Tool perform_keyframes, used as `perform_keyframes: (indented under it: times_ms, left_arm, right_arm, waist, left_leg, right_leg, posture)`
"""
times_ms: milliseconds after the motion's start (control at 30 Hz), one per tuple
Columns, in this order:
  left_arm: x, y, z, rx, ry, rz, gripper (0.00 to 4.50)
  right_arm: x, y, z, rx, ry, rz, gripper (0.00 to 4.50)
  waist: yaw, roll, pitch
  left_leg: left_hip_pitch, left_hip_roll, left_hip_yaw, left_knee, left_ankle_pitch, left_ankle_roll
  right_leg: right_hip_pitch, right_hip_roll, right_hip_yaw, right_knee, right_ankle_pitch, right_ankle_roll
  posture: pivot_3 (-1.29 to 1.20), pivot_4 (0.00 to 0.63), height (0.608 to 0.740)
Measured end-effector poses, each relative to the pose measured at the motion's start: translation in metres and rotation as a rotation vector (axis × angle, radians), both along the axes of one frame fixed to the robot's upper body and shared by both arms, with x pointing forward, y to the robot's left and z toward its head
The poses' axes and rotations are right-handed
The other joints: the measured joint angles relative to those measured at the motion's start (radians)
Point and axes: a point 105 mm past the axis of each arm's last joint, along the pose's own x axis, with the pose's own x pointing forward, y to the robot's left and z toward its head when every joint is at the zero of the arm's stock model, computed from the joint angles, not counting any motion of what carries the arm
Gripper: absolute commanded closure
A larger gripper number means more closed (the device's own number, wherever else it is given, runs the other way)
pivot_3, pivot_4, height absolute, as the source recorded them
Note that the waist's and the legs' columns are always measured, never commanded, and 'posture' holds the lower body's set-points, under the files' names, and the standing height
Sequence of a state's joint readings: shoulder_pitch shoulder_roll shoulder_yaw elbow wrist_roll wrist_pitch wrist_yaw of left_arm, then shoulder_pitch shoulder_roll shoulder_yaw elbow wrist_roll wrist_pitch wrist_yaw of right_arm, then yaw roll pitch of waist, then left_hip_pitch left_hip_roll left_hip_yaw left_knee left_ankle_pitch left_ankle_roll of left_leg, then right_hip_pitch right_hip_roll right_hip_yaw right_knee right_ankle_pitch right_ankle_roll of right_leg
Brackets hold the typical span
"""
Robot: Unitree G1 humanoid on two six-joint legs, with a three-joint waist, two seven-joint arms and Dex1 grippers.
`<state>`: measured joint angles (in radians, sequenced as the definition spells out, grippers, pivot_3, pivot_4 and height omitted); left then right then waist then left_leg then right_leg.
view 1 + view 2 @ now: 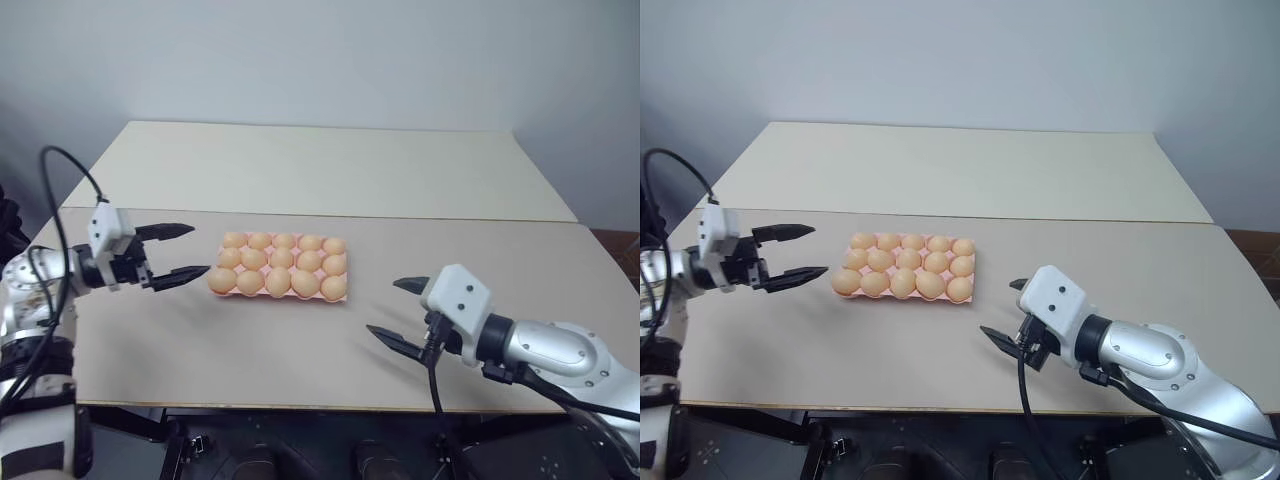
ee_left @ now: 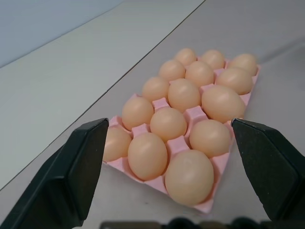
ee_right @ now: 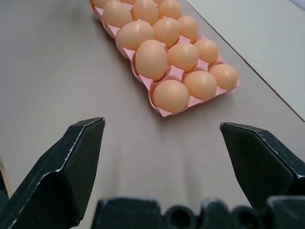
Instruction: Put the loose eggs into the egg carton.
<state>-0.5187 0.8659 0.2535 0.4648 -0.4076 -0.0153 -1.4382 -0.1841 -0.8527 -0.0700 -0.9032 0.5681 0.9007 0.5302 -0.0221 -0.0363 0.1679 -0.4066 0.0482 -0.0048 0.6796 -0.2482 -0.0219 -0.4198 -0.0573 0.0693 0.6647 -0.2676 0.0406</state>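
Eggs (image 1: 279, 266) fill every cup of carton (image 2: 208, 206) on table (image 1: 300, 170). Left gripper (image 1: 178, 252) just beside carton, fingers wide, empty. Right gripper (image 1: 396, 312) nearer, wide, empty.

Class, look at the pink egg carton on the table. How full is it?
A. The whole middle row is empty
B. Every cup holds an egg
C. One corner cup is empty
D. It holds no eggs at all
B: the egg carton shows three rows of five eggs, with no bare cup.
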Motion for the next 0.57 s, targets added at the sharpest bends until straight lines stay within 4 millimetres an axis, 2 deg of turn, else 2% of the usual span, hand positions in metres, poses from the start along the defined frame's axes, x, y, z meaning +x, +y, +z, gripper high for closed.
perform_keyframes:
  times_ms: [133,233,300,400,567]
  left_arm:
    - [-0.022,0.006,-0.002,0.026,0.039,-0.002,0.02]
    - [-0.035,0.011,0.002,0.039,0.063,0.002,0.02]
    - [-0.046,0.013,0.009,0.025,0.090,-0.009,0.02]
    - [-0.060,0.010,0.017,0.012,0.083,-0.023,0.02]
    - [-0.075,-0.002,0.015,0.017,0.073,-0.016,0.02]
  right_arm:
    - [-0.002,-0.006,0.009,-0.012,-0.017,0.062,0.00]
    - [-0.002,-0.013,0.018,-0.006,-0.047,0.112,0.00]
    - [-0.003,-0.018,0.017,0.004,-0.038,0.143,0.00]
    - [-0.003,-0.026,0.014,-0.026,-0.018,0.191,0.00]
    - [0.002,-0.041,0.015,-0.050,-0.022,0.214,0.00]
  waist:
    - [0.002,0.000,0.000]
    - [0.005,0.000,0.000]
    - [0.006,0.000,0.000]
    - [0.006,0.000,0.000]
    - [0.006,0.000,0.000]
  left_leg:
    - [0.000,0.000,0.000,0.000,0.000,0.000]
    - [0.000,0.000,0.000,0.000,0.000,0.000]
    - [0.000,0.000,0.000,0.000,0.000,0.000]
    - [0.001,0.000,0.001,0.000,0.000,0.000]
    - [0.001,0.001,0.001,0.000,0.000,0.000]
  right_leg:
    - [0.000,0.000,0.000,0.000,0.000,0.000]
    - [0.000,0.000,0.000,-0.001,0.000,0.000]
    - [0.000,0.000,0.000,-0.001,0.000,0.000]
    - [0.000,0.000,0.000,-0.001,0.000,0.000]
    - [0.000,0.000,0.000,-0.001,0.000,0.000]
  posture:
    - [0.00,0.150,0.740]
    - [0.00,0.150,0.740]
    - [0.00,0.150,0.740]
    - [0.00,0.150,0.740]
    - [0.00,0.150,0.740]
